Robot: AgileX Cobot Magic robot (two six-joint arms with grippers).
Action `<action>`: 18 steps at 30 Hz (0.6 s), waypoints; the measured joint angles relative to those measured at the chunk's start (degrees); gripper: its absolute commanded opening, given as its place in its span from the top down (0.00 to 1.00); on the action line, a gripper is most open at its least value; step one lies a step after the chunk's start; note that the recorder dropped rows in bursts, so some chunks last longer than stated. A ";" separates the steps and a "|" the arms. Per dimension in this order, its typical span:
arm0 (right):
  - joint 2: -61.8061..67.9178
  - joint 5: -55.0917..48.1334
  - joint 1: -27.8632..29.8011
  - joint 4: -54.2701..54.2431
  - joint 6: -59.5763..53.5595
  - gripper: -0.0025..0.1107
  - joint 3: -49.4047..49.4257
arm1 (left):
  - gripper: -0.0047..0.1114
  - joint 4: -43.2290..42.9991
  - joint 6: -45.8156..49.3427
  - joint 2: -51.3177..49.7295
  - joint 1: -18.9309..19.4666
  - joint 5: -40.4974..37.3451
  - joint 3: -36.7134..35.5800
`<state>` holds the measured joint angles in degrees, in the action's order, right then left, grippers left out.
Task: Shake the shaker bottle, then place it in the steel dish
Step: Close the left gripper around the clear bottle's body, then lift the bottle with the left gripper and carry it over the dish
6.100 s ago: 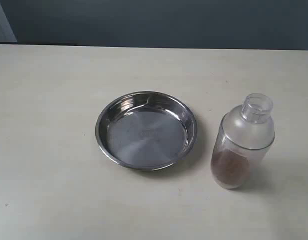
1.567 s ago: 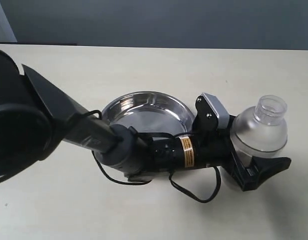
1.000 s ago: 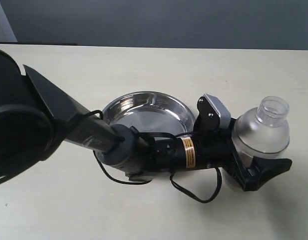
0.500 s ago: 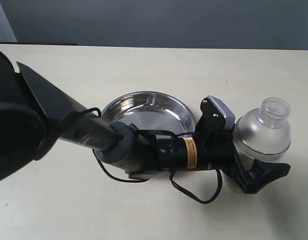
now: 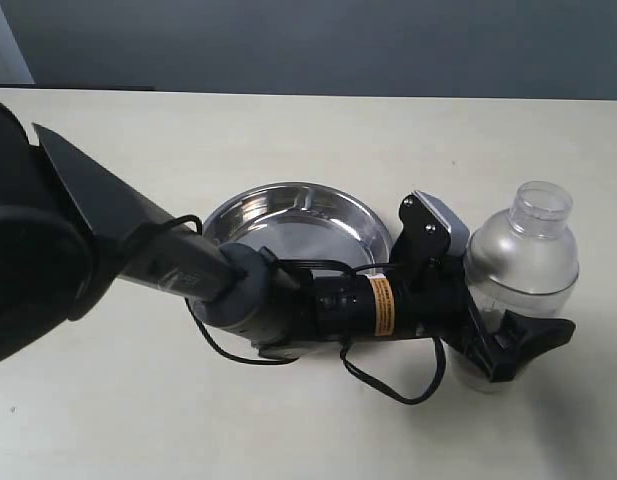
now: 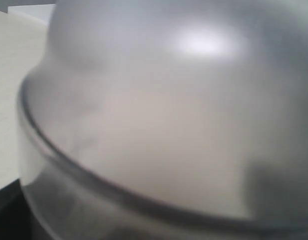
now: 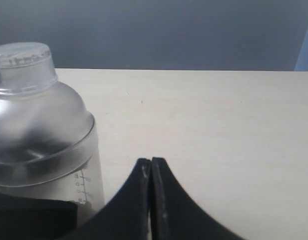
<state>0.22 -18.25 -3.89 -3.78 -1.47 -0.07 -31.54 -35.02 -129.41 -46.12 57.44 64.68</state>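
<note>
The shaker bottle (image 5: 523, 265) stands nearly upright to the right of the steel dish (image 5: 250, 197). Its clear cap is on top, and its lower body with the granules is hidden behind the gripper. My left gripper (image 5: 498, 335) reaches across the dish's near side and is shut on the bottle's body, with one black finger (image 5: 533, 338) crossing the front. In the left wrist view the frosted dome of the shaker bottle (image 6: 168, 125) fills the picture. My right gripper (image 7: 151, 165) is shut on nothing, well above the table beside the shaker bottle (image 7: 39, 130).
The dish holds nothing and is partly covered by the left arm's wrist (image 5: 378, 305) and its cable (image 5: 388, 385). A dark wall (image 5: 318, 45) runs behind the table's far edge. Bare tabletop (image 7: 218, 125) stretches beyond the right gripper.
Over the last second the held bottle has swung from tilted toward the camera to nearly upright. The left gripper keeps its hold.
</note>
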 measured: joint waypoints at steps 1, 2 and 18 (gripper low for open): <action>0.00 0.00 0.00 0.00 0.00 0.98 0.00 | 0.95 0.00 -0.11 0.00 0.00 0.00 0.00; 0.00 0.00 0.00 0.00 0.00 0.98 0.00 | 0.95 0.00 -0.11 0.00 0.00 -0.02 0.09; 0.00 0.00 0.00 0.00 0.00 0.98 0.00 | 0.96 1.85 5.93 7.28 0.59 -12.36 0.09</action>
<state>0.22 -18.25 -3.89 -3.78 -1.47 -0.07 -29.68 -29.09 -122.13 -45.52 45.07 64.77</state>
